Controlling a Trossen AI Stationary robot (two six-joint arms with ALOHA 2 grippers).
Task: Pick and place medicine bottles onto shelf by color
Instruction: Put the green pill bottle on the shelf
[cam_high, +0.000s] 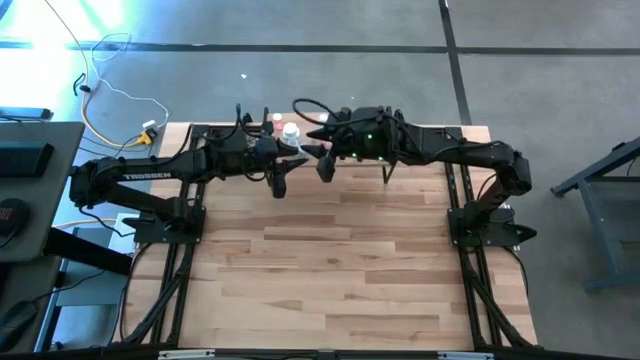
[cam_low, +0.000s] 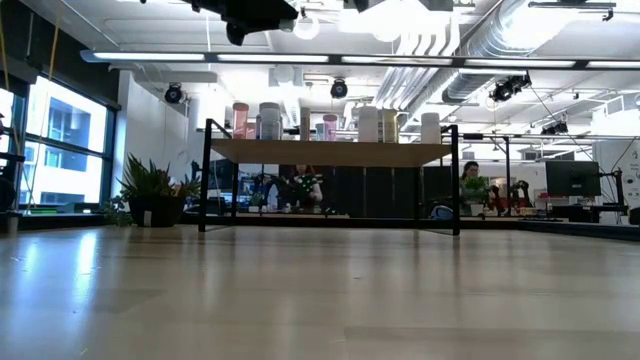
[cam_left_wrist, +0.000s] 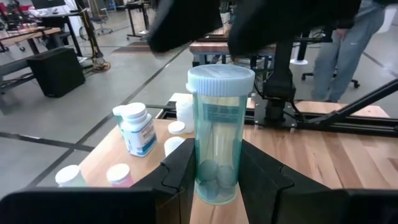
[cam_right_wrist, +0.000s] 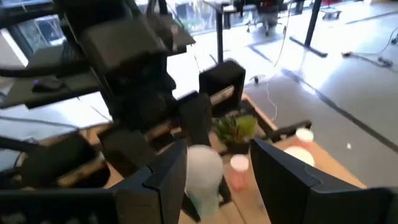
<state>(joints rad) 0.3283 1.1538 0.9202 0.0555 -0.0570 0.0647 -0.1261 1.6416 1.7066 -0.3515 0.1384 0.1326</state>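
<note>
My left gripper (cam_left_wrist: 214, 163) is shut on a clear green-tinted medicine bottle (cam_left_wrist: 217, 134) with a pale cap, held high over the table's far edge (cam_high: 280, 178). My right gripper (cam_right_wrist: 214, 169) faces it from the right (cam_high: 325, 165) and is open, its fingers above the pale cap (cam_right_wrist: 203, 165). Below them stands the shelf (cam_low: 330, 152), a light-wood board on black legs. On it stand several more bottles, among them a white one with a blue label (cam_left_wrist: 137, 129) and a pink one (cam_left_wrist: 118, 175) with a white cap. My left gripper pinches the bottle's lower half (cam_left_wrist: 214, 180) between its two fingers (cam_left_wrist: 179, 174). The fingers come in nearly level from the table's left. The bottle stands upright, cap up, lifted clear of shelf and table. I cannot tell whether my right gripper touches the cap.
A small green plant (cam_low: 155, 195) stands at the shelf's left end, also in the right wrist view (cam_right_wrist: 235, 129). The wide tabletop (cam_high: 330, 260) lies nearer than the shelf. People (cam_left_wrist: 345, 43) and desks show in the room beyond.
</note>
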